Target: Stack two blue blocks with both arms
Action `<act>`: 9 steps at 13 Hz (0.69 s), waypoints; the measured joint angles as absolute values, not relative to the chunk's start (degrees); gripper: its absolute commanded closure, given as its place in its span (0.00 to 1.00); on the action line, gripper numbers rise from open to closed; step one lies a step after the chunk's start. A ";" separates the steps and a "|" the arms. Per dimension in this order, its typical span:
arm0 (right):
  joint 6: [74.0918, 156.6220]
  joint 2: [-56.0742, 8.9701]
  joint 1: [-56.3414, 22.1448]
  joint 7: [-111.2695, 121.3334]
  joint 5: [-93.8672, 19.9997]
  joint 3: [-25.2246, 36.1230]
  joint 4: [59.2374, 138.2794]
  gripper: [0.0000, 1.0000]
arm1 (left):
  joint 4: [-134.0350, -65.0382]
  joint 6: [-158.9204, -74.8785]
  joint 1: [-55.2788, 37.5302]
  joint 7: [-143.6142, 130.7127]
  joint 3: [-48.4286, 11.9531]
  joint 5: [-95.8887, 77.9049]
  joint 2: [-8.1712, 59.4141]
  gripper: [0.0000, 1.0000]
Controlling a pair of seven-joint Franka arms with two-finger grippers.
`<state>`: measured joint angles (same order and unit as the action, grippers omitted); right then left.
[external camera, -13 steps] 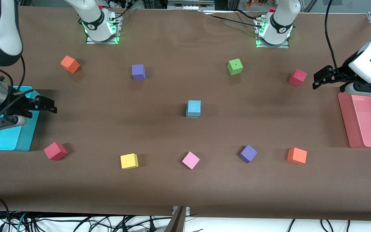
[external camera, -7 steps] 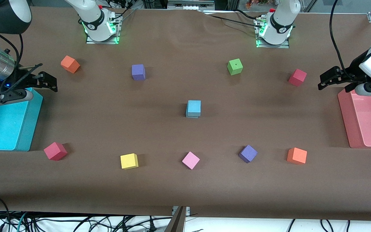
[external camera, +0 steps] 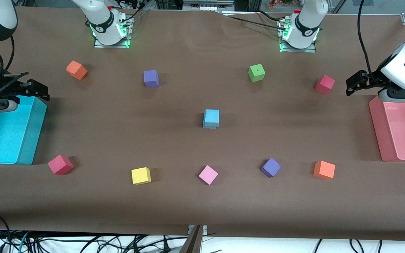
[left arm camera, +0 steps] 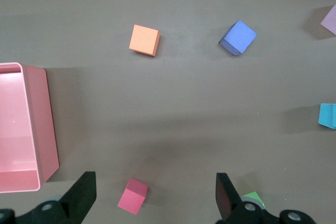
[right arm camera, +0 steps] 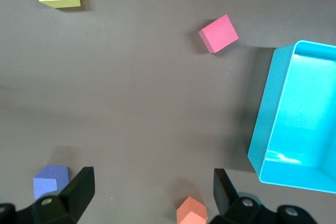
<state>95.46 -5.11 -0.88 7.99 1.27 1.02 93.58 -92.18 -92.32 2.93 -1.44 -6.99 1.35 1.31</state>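
Observation:
Two sky-blue blocks stand stacked in the middle of the table, the top one (external camera: 212,117) sitting slightly askew on the lower one (external camera: 209,126). An edge of the stack (left arm camera: 328,115) shows in the left wrist view. My left gripper (external camera: 355,84) hangs open and empty over the table near the pink bin's corner, above a red block (left arm camera: 132,196); the left gripper (left arm camera: 156,198) shows wide-set jaws. My right gripper (external camera: 37,89) is open and empty over the cyan bin's corner, and the right gripper (right arm camera: 152,192) holds nothing between its fingers.
A cyan bin (external camera: 33,133) sits at the right arm's end, a pink bin (external camera: 376,130) at the left arm's end. Coloured blocks ring the stack: orange (external camera: 76,70), purple (external camera: 151,78), green (external camera: 256,72), red (external camera: 325,84), red (external camera: 60,164), yellow (external camera: 141,175), pink (external camera: 208,174), purple (external camera: 270,167), orange (external camera: 324,169).
My right gripper has risen off the cyan bin and drawn back toward its end of the table. The left gripper has shifted only slightly. The blue stack has not moved.

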 measured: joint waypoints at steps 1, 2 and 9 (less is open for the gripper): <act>95.47 -5.10 -0.88 7.97 1.27 0.97 93.58 0.00 | -92.15 -92.26 2.94 -1.44 -6.97 1.35 1.31 0.00; 95.47 -5.09 -0.88 7.91 1.27 0.92 93.58 0.00 | -92.12 -92.23 2.94 -1.44 -6.98 1.35 1.31 0.00; 95.47 -4.92 -0.07 -0.24 1.07 0.96 93.44 0.00 | -92.06 -92.19 2.94 -1.44 -7.01 1.35 1.31 0.00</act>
<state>95.47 -4.92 -0.07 -0.24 1.07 0.96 93.44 -92.06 -92.19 2.94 -1.44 -7.01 1.35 1.31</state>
